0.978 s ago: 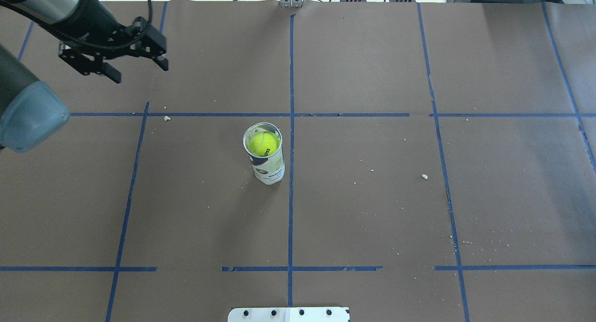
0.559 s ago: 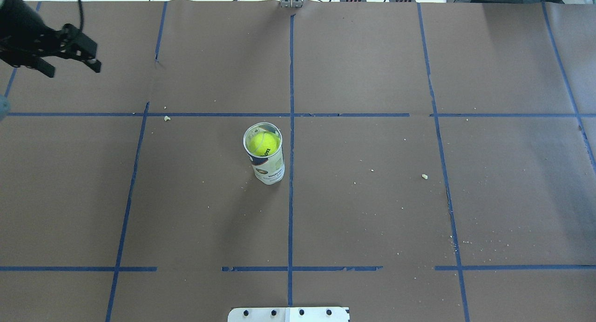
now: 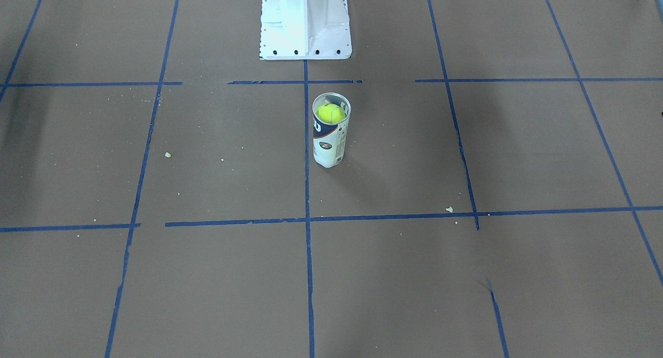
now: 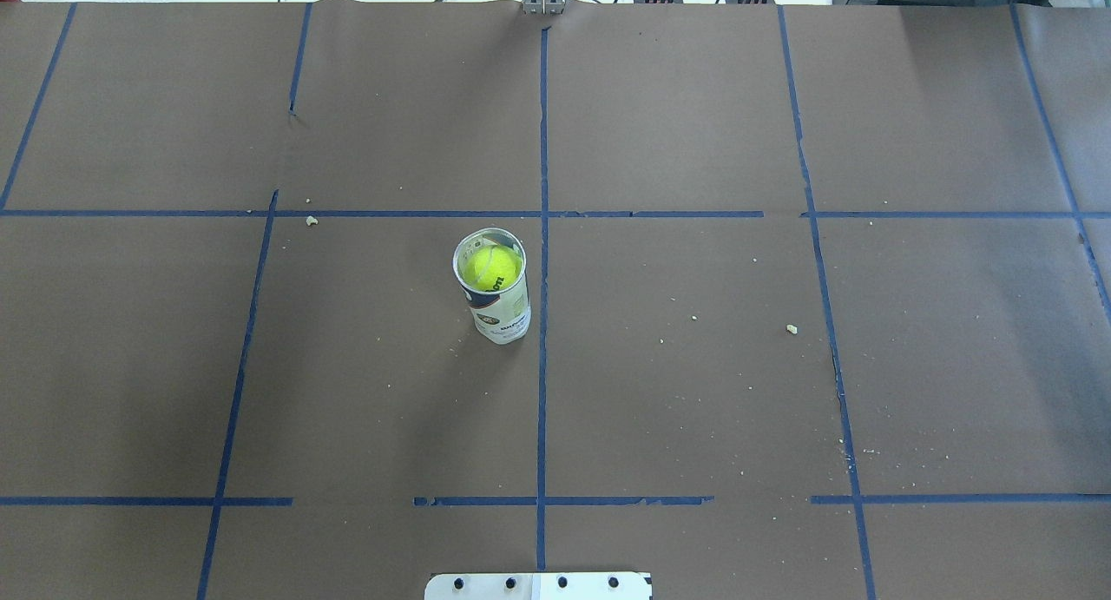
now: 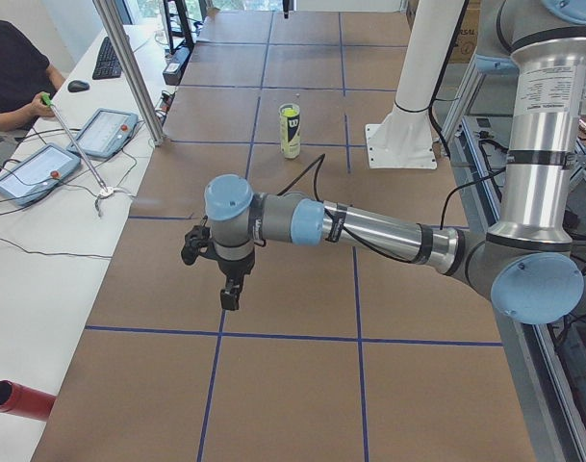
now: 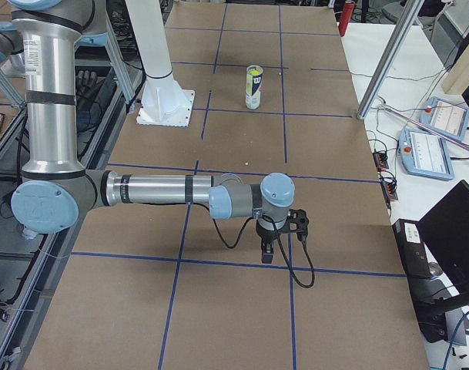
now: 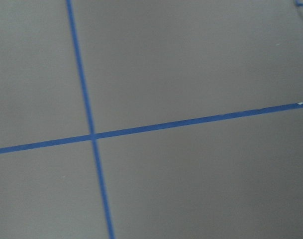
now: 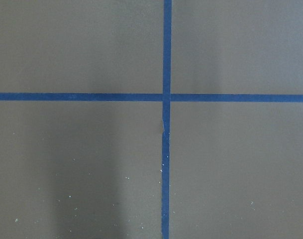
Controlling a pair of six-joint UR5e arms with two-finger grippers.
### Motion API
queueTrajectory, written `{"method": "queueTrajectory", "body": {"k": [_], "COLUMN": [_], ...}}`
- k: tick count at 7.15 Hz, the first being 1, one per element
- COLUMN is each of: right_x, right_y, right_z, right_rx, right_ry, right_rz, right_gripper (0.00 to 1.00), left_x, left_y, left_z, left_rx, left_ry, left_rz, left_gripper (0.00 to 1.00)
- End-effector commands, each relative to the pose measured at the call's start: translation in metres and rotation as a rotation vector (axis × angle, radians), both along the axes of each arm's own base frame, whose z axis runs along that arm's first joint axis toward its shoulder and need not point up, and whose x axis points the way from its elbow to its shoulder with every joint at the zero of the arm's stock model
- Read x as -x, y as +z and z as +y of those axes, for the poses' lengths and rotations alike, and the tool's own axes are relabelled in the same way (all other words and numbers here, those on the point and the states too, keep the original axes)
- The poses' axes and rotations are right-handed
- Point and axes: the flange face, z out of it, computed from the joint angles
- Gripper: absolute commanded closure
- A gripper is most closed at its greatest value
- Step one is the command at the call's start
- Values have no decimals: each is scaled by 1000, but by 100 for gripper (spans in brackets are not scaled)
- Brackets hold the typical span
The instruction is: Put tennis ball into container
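Note:
The yellow-green tennis ball [image 4: 492, 267] sits inside the clear container [image 4: 505, 319], which stands upright near the table's middle. The front-facing view shows the tennis ball [image 3: 330, 113] just below the rim of the container [image 3: 327, 146]. Neither arm is near it. In the exterior left view my left gripper [image 5: 216, 277] hangs over the table far from the container [image 5: 290, 131]; I cannot tell if it is open or shut. My right gripper [image 6: 281, 235] shows in the exterior right view and just barely at the top edge of the left one, also far off, state unclear. Both wrist views show just brown paper and blue tape.
The white pedestal base [image 3: 304, 24] stands behind the container on the robot's side. Operators' tablets [image 5: 108, 131] and a metal pole [image 5: 129, 67] line the far table edge. A red cylinder [image 5: 15, 398] lies on the side bench.
My left arm and gripper have pulled away to the left and out of the overhead view. The ball and container have not moved.

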Motion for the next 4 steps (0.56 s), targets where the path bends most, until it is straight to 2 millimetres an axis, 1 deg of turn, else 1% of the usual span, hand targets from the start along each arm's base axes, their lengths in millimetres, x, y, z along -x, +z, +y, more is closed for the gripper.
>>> {"method": "queueTrajectory", "body": {"k": [1, 2, 3, 4], "right_x": [0, 0, 0, 0], "right_y": [0, 0, 0, 0], "right_z": [0, 0, 0, 0], "right_rx": [0, 0, 0, 0], "right_ry": [0, 0, 0, 0], "right_rz": [0, 0, 0, 0], "right_gripper": [0, 0, 0, 0], "left_x": [11, 10, 9, 5], "left_y": [50, 41, 37, 41], "left_z": [-3, -4, -7, -6], "left_rx": [0, 49, 101, 127], "left_ry": [-30, -101, -163, -177], "left_rz": [-1, 14, 25, 27], "left_gripper": [0, 0, 0, 0]}}
